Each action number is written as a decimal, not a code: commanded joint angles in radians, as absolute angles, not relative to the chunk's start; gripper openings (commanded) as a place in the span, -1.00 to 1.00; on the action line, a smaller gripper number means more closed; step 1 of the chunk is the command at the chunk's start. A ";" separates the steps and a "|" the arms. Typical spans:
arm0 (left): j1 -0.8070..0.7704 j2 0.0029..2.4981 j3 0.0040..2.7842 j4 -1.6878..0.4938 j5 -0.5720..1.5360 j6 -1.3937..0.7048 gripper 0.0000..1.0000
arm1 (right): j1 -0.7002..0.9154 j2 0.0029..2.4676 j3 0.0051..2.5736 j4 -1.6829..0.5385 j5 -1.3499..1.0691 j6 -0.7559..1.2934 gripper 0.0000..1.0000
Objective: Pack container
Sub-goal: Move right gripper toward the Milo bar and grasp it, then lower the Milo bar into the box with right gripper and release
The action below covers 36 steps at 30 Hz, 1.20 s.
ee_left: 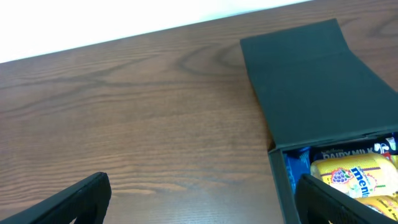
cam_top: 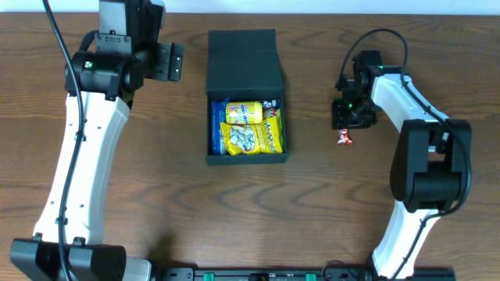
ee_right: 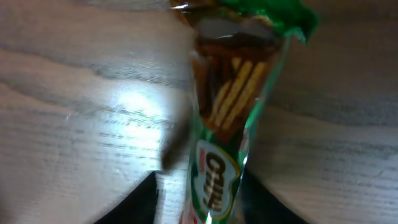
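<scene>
The dark green-black container (cam_top: 245, 158) stands at the table's middle with its flap lid (cam_top: 244, 61) folded back. It holds a yellow Mentos packet (cam_top: 244, 112), a yellow snack bag (cam_top: 251, 138) and a blue wrapper. It also shows in the left wrist view (ee_left: 314, 81). My left gripper (cam_top: 168, 61) is open and empty over bare table left of the lid (ee_left: 202, 186). My right gripper (cam_top: 348, 117) is right of the container and open around a green snack packet (ee_right: 227, 118). The packet's end sticks out in the overhead view (cam_top: 344, 138).
The brown wooden table (cam_top: 172, 195) runs under everything. Its far edge meets a white wall (ee_left: 93, 25) behind the lid. The right arm's cable (cam_top: 383, 35) loops above the right gripper.
</scene>
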<state>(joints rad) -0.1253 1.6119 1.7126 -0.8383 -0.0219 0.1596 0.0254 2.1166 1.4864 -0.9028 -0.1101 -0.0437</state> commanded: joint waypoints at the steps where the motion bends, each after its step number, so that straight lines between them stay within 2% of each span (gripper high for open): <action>1: -0.124 1.615 1.720 -0.840 0.001 0.152 0.91 | 0.020 2.130 1.483 -0.901 -0.109 -0.038 -0.59; 4: -0.124 1.615 1.720 -0.841 0.000 0.152 0.90 | 0.020 2.126 1.517 -0.939 -0.113 -0.038 -0.75; 11: -0.119 1.614 1.720 -0.840 -0.007 0.153 0.90 | 0.033 2.075 1.858 -1.161 -0.117 -0.073 -0.80; 16: -0.091 1.600 1.720 -0.841 -0.007 0.148 0.90 | 0.146 2.053 2.047 -1.291 -0.315 -0.345 -0.82; 23: -0.052 1.537 1.720 -0.840 -0.007 0.149 0.90 | 0.393 2.053 2.028 -1.356 -0.368 -0.682 -0.78; 27: -0.046 1.493 1.720 -0.841 -0.007 0.149 0.90 | 0.509 2.057 1.982 -1.268 -0.217 -0.727 -0.75; 29: -0.046 1.473 1.720 -0.841 -0.006 0.149 0.90 | 0.553 2.062 1.947 -1.141 -0.061 -0.727 -0.85; 30: -0.046 1.467 1.720 -0.841 -0.007 0.149 0.90 | 0.567 2.063 1.921 -1.066 -0.001 -0.728 -0.97; 36: -0.046 1.461 1.720 -0.857 -0.007 0.149 0.91 | 0.577 2.064 1.785 -0.780 0.045 -0.848 -0.97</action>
<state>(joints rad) -0.0502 1.4693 1.7126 -0.8513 -0.0067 0.1566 0.5743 2.0644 1.8206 -0.8055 -0.0074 -0.7654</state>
